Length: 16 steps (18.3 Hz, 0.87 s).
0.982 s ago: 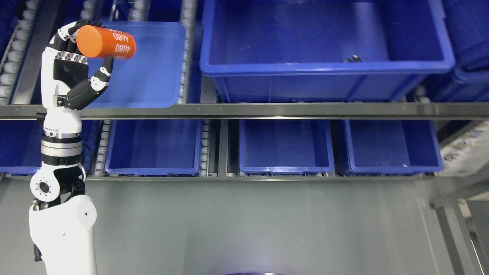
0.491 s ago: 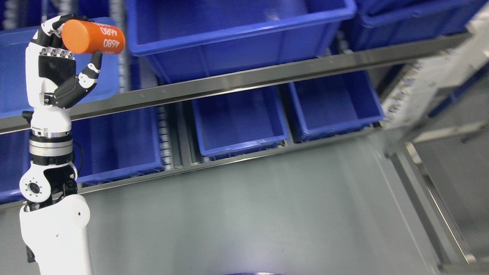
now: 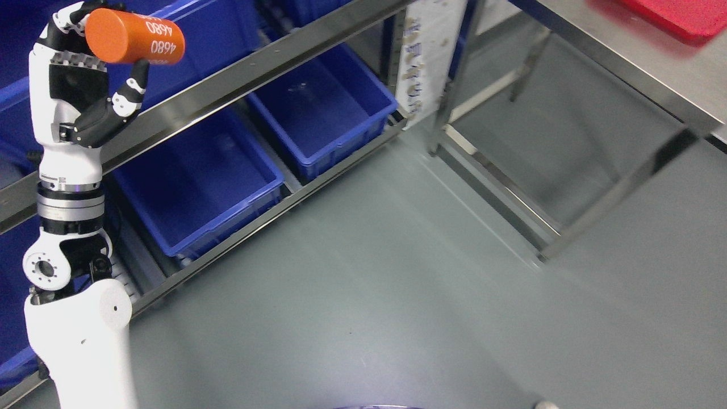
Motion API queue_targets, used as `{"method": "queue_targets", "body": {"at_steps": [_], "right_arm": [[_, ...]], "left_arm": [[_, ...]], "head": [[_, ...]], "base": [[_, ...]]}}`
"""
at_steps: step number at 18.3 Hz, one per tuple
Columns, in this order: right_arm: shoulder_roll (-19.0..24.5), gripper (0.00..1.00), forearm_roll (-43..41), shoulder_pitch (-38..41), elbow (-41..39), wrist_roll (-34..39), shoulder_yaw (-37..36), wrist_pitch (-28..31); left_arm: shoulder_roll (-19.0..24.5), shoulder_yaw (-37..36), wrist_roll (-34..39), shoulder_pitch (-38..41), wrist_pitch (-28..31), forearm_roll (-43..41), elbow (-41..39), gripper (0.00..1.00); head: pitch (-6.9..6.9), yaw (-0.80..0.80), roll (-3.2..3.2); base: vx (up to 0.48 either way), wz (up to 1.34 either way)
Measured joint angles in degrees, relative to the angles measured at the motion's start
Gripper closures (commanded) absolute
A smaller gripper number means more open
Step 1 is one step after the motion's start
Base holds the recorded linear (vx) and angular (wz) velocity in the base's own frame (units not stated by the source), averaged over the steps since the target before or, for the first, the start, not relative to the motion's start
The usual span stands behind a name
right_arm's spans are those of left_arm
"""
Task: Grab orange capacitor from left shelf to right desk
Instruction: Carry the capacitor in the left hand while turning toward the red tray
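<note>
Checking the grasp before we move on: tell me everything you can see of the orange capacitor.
The orange capacitor is a smooth, matte-looking orange cylinder with white "4680" printed twice near its right end. It lies roughly horizontal, tilted slightly, at the picture's upper left, raised in front of the shelf. The left hand grips it, fingers behind, thumb beneath.

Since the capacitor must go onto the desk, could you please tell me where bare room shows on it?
The left hand holds the orange capacitor by the shelf. On the steel desk at upper right, the visible strip between its near edge and the red tray is bare; the tray fills the far corner. The blue bins also look bare inside.
</note>
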Motion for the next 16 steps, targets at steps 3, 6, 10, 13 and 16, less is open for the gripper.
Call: {"method": "queue_targets", "body": {"at_steps": [3,6,10,13,16], "right_arm": [[0.0,0.00,0.0,0.0,0.0,0.0,0.0,0.0],[0.0,0.00,0.0,0.0,0.0,0.0,0.0,0.0],[0.0,0.00,0.0,0.0,0.0,0.0,0.0,0.0],[0.0,0.00,0.0,0.0,0.0,0.0,0.0,0.0],[0.0,0.00,0.0,0.0,0.0,0.0,0.0,0.0]], "left_arm": [[0.0,-0.7,0.0,-0.2,0.0,0.0,-0.2,0.92],[0.0,-1.6,0.0,-0.2,0.0,0.0,-0.3,0.92],[-0.1,-2.7,0.0,-0.3,0.1,0.0,-0.4,0.92],[-0.2,-3.5,0.0,-0.3,0.1,0.0,-0.5,0.92],[-0.2,-4.1,0.0,-0.3,0.1,0.0,-0.5,0.92]], "head": [[0.00,0.00,0.00],[0.00,0.00,0.00],[0.01,0.00,0.00],[0.01,0.00,0.00],[0.01,0.00,0.00]], "base": [[-0.091,-1.02],[-0.051,-0.81],[0.023,-0.59],[0.080,-0.36],[0.104,-0.22]]}}
